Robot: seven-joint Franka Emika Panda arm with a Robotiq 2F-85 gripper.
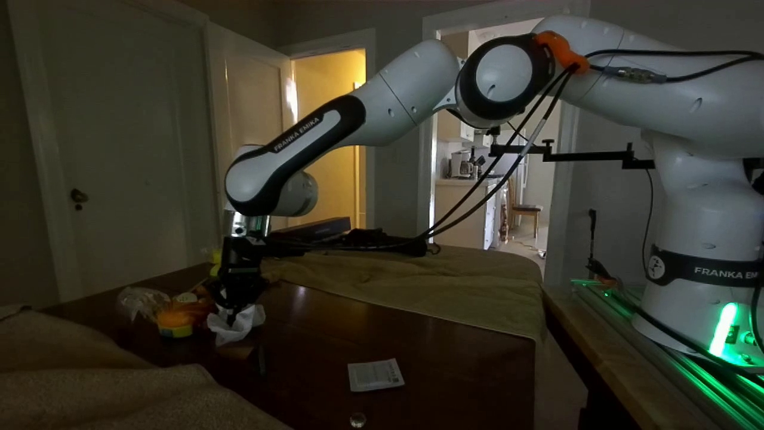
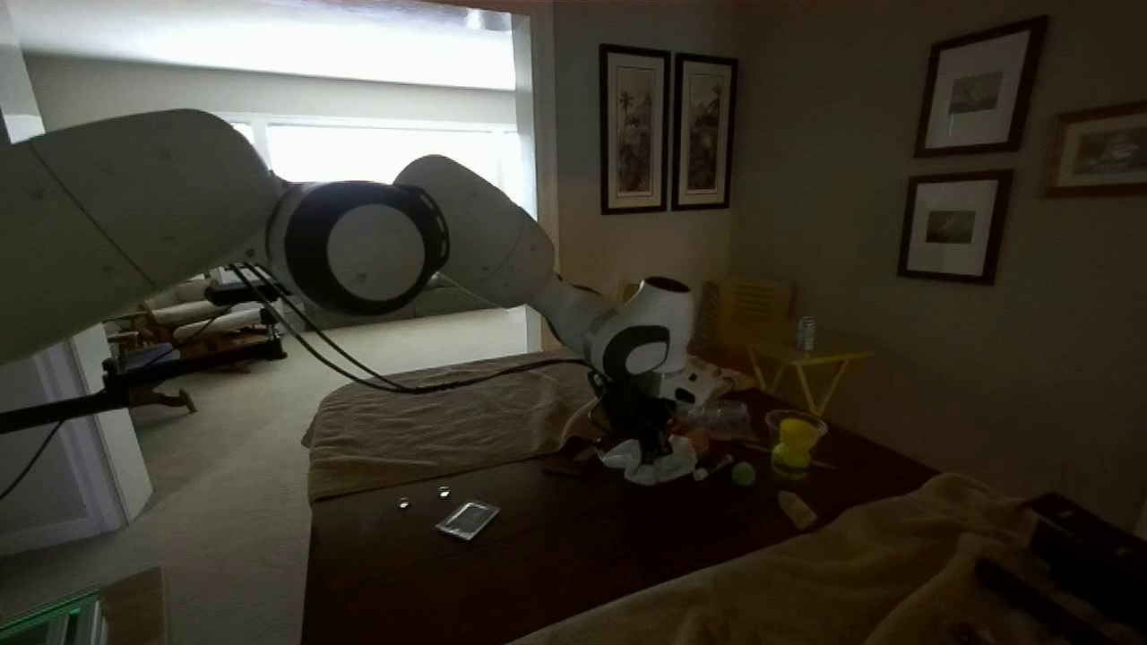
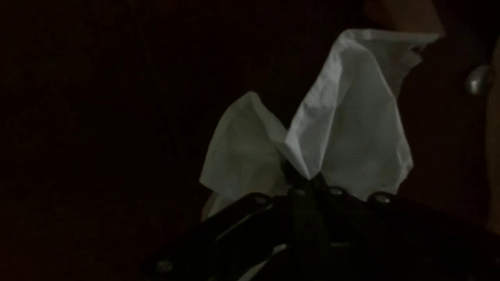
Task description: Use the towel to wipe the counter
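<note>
The towel is a thin, crumpled white cloth. It shows in both exterior views (image 1: 242, 325) (image 2: 650, 468) and in the wrist view (image 3: 361, 117). My gripper (image 3: 310, 180) is shut on its middle, and the towel's loose folds spread out on both sides of the fingers. The gripper points down in both exterior views (image 1: 231, 315) (image 2: 659, 448). The counter is a dark brown wooden top (image 1: 459, 382) (image 2: 573, 564). The towel is at or just above its surface; I cannot tell whether it touches. The wrist view is very dark.
An orange and yellow item (image 1: 175, 322) lies beside the towel. A green ball (image 2: 743, 473) and a clear cup with a yellow thing (image 2: 796, 441) stand near. A flat packet (image 1: 376, 375) and small glass beads (image 2: 444, 492) lie on the counter. Brown cloths (image 1: 418, 286) (image 2: 896, 555) cover its edges.
</note>
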